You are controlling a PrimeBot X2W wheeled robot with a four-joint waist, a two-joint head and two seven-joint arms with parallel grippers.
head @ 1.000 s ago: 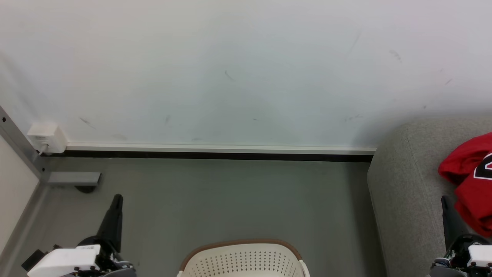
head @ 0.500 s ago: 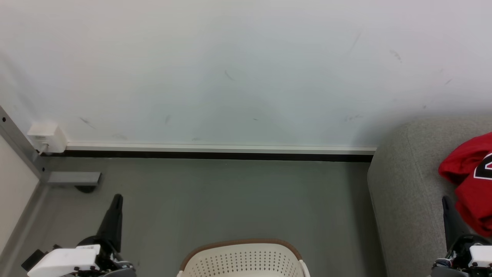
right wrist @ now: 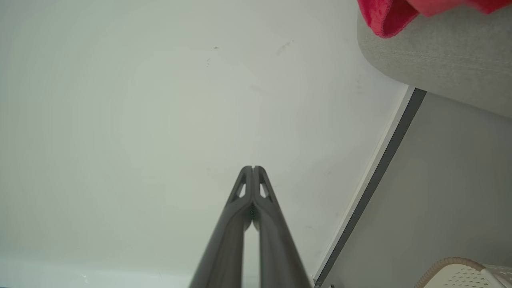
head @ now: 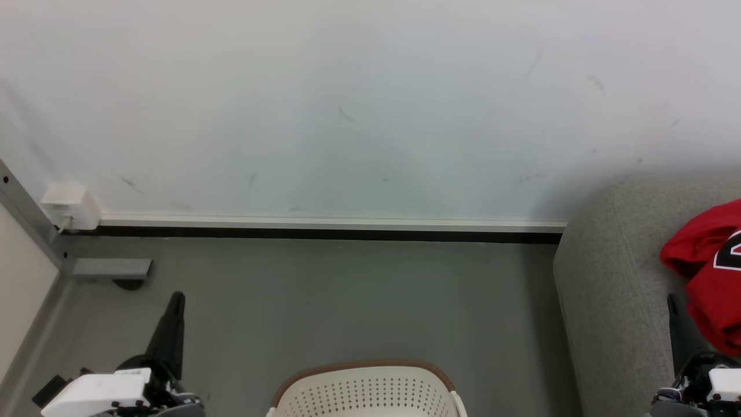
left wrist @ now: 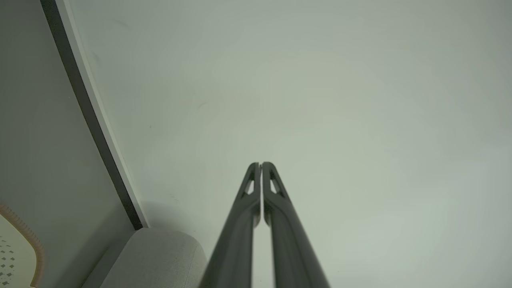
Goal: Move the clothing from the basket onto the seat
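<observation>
The seat [head: 613, 278] occupies 3 o'clock in the head view, with the clothing [head: 709, 289] lying on it. The basket [head: 365, 394] sits at 6 o'clock, its inside hidden. The left gripper [head: 177, 298] at 7 o'clock and the right gripper [head: 671, 301] at 4 o'clock both have their fingers pressed together, empty. The robot would do best to look into the basket before reaching.

A black, white-edged numeral [head: 728, 259] on the red clothing [head: 700, 289] is cut off, unreadable.

Crumpled bright red garment [head: 709, 289] lies on light grey fabric seat [head: 613, 278]; perforated cream plastic basket [head: 365, 397], brown-rimmed, stands apart.
</observation>
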